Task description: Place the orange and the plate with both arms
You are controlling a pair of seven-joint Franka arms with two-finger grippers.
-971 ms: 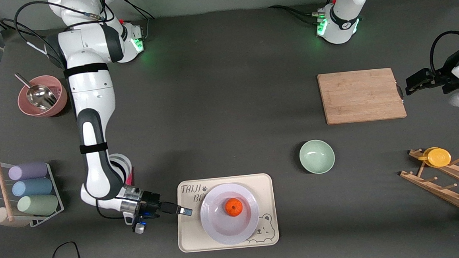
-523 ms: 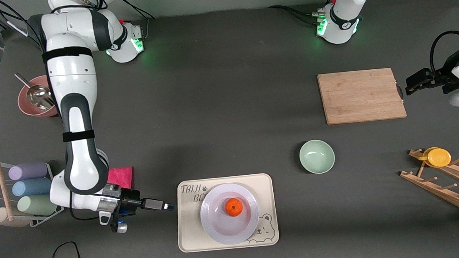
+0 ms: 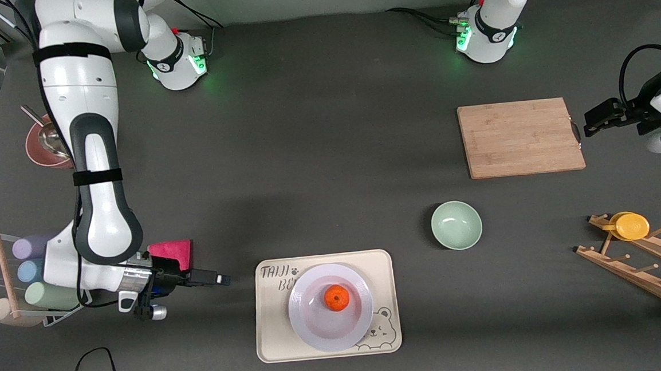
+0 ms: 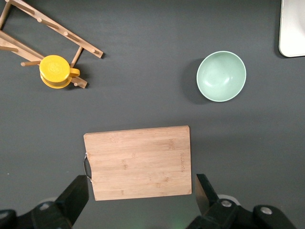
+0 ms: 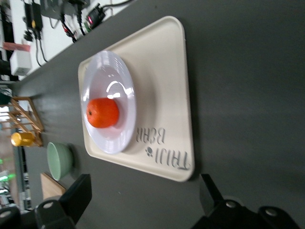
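A bright orange (image 3: 336, 297) sits on a pale lavender-white plate (image 3: 316, 330), on a cream tray (image 3: 272, 338) printed with grey lettering and a bear outline. Nearby are a mint-green bowl (image 3: 456, 225), a light wooden cutting board (image 3: 520, 138) and a magenta sponge (image 3: 171, 251). The table (image 3: 328, 151) is dark grey.

Table tally: one orange (image 3: 336, 298) | one plate (image 3: 314, 330) | one bear-printed tray (image 3: 271, 338) | two bowls: mint-green (image 3: 456, 225), pink (image 3: 39, 154) | one cutting board (image 3: 520, 137) | two arms | four rolled cloths (image 3: 50, 295) | one pink sponge (image 3: 171, 250)
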